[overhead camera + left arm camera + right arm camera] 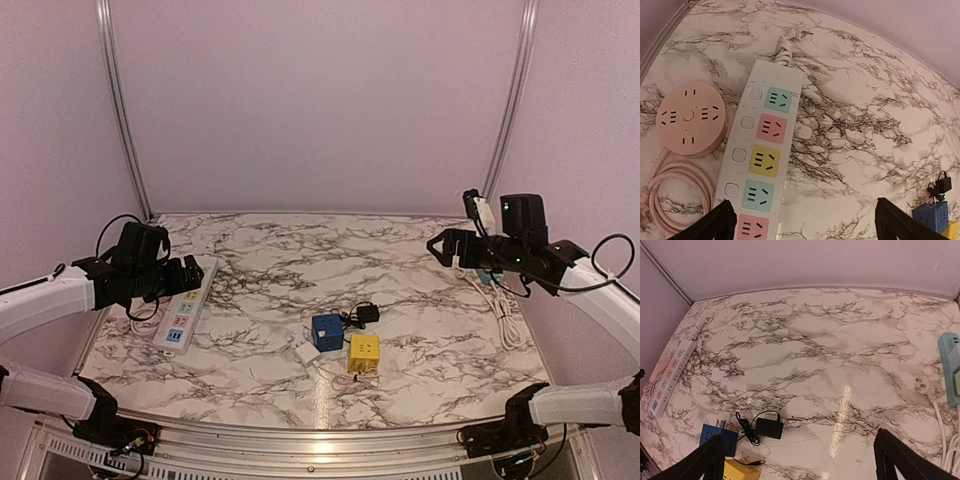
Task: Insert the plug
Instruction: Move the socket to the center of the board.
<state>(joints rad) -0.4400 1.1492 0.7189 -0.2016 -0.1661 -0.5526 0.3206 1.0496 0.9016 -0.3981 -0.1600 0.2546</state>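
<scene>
A white power strip with coloured sockets lies at the table's left; it also shows in the left wrist view. Near the middle lie a blue cube plug, a yellow cube plug, a small white plug and a black adapter with its thin cord. My left gripper hovers over the strip's far part, open and empty. My right gripper is raised at the right, open and empty. The right wrist view shows the adapter and the blue cube to its left.
A round pink socket with a coiled pink cable lies left of the strip. A teal power strip and white cable lie at the right edge. Metal posts and pink walls enclose the table.
</scene>
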